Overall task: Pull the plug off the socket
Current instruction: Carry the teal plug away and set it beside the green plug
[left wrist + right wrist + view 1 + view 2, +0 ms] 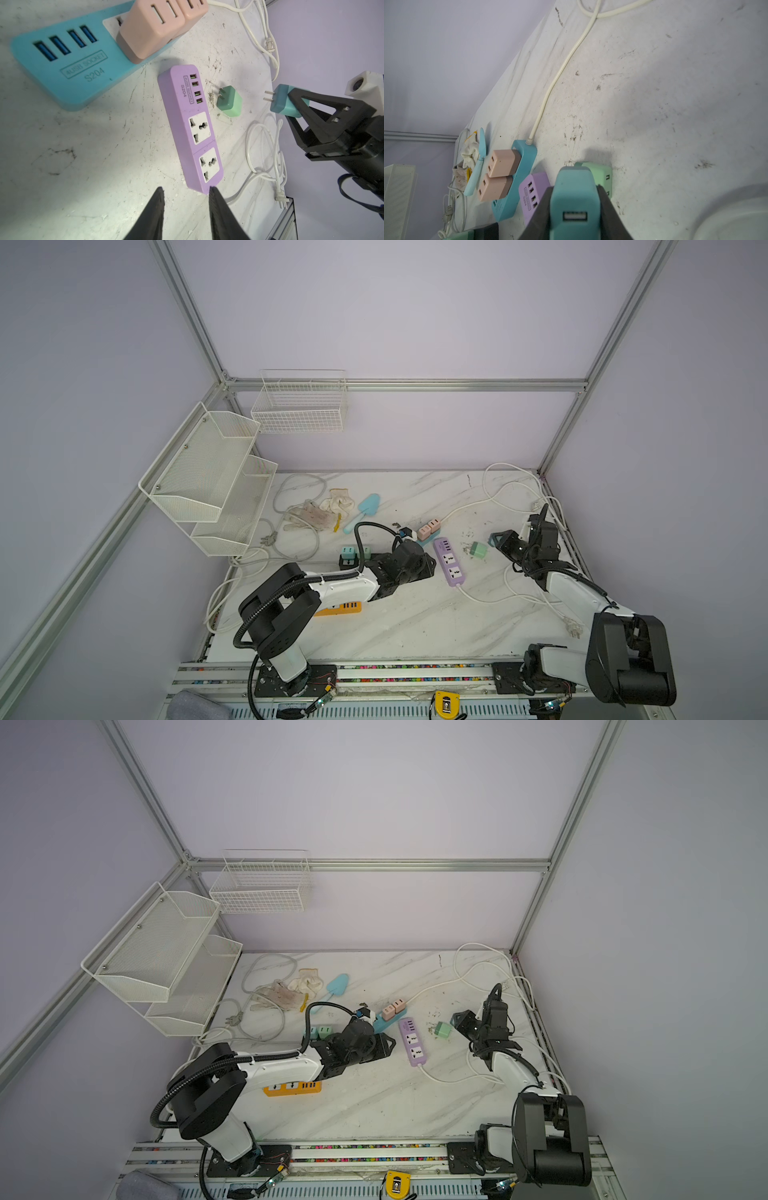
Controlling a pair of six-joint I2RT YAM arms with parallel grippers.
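Observation:
The purple socket strip [449, 562] [193, 128] lies flat at mid table, and both of its sockets stand empty. A teal plug [283, 101] [575, 187] hangs in the air to the right of the strip, its two prongs bare. My right gripper [575, 187] [498, 540] is shut on that plug. My left gripper [186, 188] [432, 562] is open with nothing between its fingers, and its fingertips are in the air left of the strip.
A green plug [478, 550] lies loose between the strip and the right gripper. A blue strip [72, 72] carries two pink plugs [149, 31]. White cables [511, 497] loop at the right. A black strip [348, 561], an orange strip [340, 608], gloves [320, 510] and wire racks [216, 489] stand left.

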